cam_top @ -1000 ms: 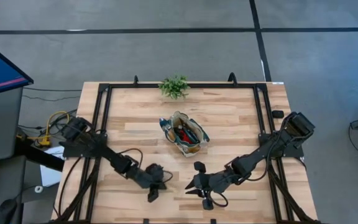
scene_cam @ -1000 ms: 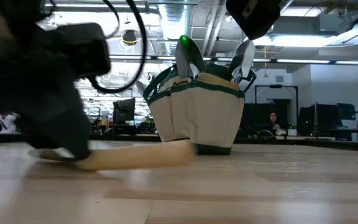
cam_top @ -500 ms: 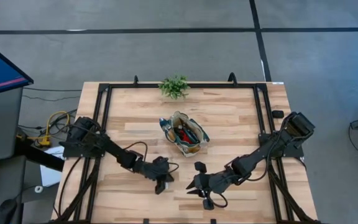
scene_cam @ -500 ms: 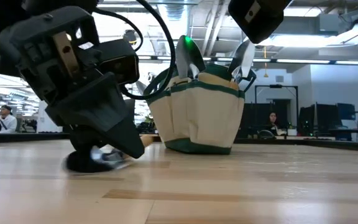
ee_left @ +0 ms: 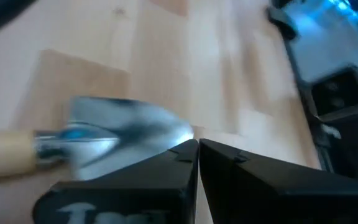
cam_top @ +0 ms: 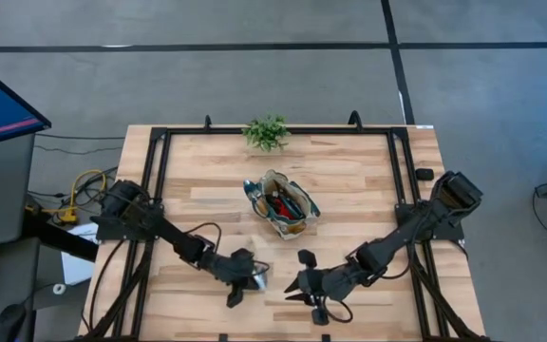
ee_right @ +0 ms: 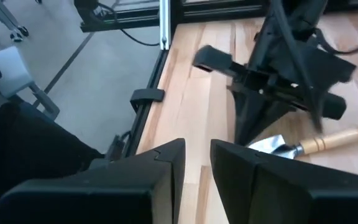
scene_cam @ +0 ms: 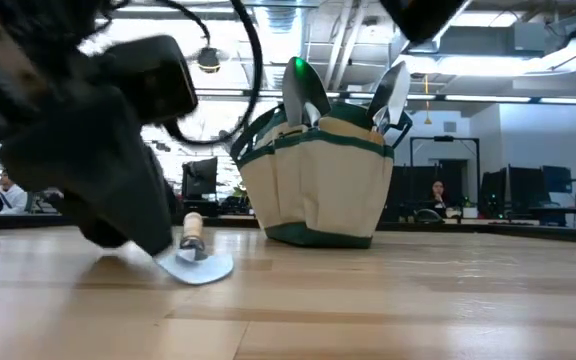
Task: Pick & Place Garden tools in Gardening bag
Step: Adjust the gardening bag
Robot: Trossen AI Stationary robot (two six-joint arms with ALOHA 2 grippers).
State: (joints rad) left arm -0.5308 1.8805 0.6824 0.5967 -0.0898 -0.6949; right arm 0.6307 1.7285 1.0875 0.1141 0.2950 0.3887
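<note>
My left gripper (cam_top: 238, 290) hangs low over the near edge of the table (cam_top: 349, 180), fingers pressed together on nothing — their tips sit just beside the silver blade of the one loose trowel (scene_cam: 196, 262), which lies flat on the wood with its pale handle pointing away. My right gripper (cam_top: 294, 288) hovers just to the 3 o'clock side of it, fingers parted by a narrow gap and holding nothing; from the right wrist camera I see the left gripper (ee_right: 272, 93) standing over that same trowel (ee_right: 316, 142).

The gardening bag (cam_top: 288, 205) stands upright at the middle of the table, at about 1 o'clock from my left gripper, well apart from it. Two tool heads stick up from its mouth in the low view; more handles show from above, too small to count. One leafy plant (cam_top: 266, 132) sits at 12 o'clock by the far edge. Bare wood lies open on both flanks of the bag.
</note>
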